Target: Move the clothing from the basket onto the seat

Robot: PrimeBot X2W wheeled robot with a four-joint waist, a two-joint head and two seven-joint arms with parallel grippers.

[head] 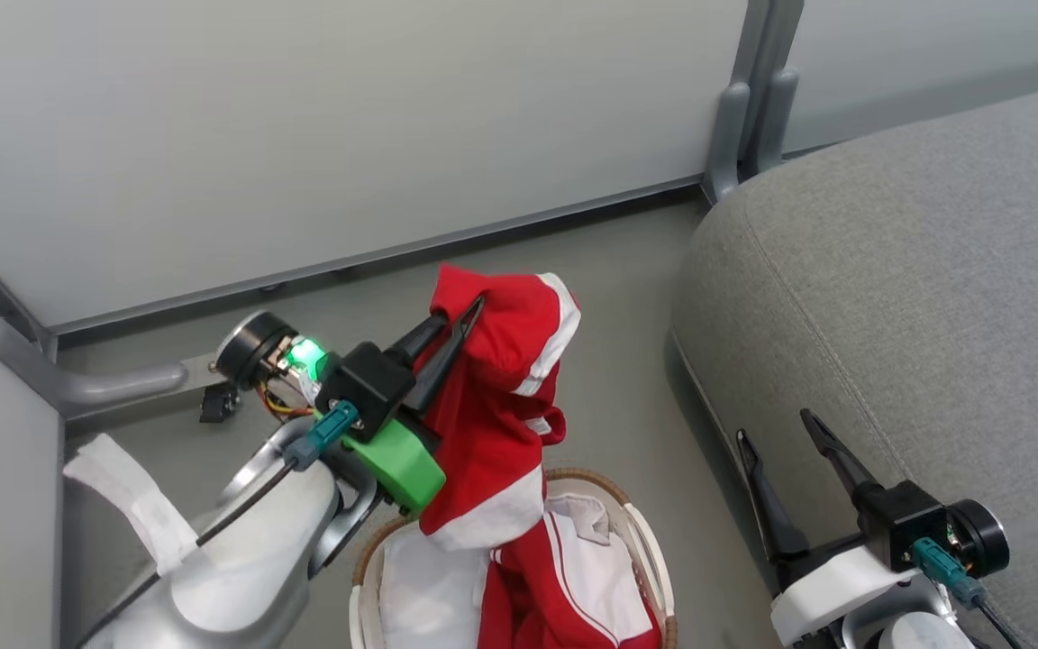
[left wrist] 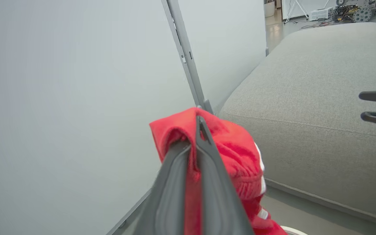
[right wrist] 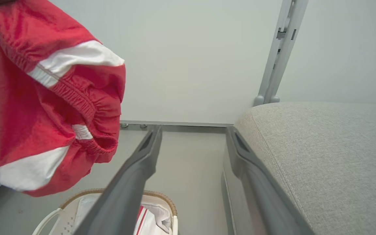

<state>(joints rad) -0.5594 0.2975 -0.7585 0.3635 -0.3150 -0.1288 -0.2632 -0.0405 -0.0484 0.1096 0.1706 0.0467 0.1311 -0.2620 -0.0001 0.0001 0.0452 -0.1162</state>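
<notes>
**Lifting Clear Before We Swing Right**

Our left gripper [head: 469, 315] is pinched together on the top fold of a red garment [head: 492, 424], and the rest of the fabric hangs loose below the fingers. The garment hangs in the air over the far rim of the basket [head: 645, 532]. In the right wrist view its white hem appears to be clear of that rim. More red-and-white clothing [head: 564, 577] lies inside the basket on the white liner [head: 420, 577]. The basket stands on the floor [head: 627, 297], just beside the rounded edge of the seat [head: 915, 270].

Our right gripper [head: 776, 428] has its fingers apart and holds nothing, and it hovers at that same edge of the seat.

We judge the step in hand to be the carry across. To do it well, we should hold the pinch firm, since only a fold is caught and soft cloth can slip. We should raise the garment until its hem would pass above the seat's edge, then swing right. We should let go with both grippers only once it is well inside that edge, so that nothing slides to the floor. The right gripper sits near the path, so we would bring it to the garment to grasp it before the left lets go.
</notes>
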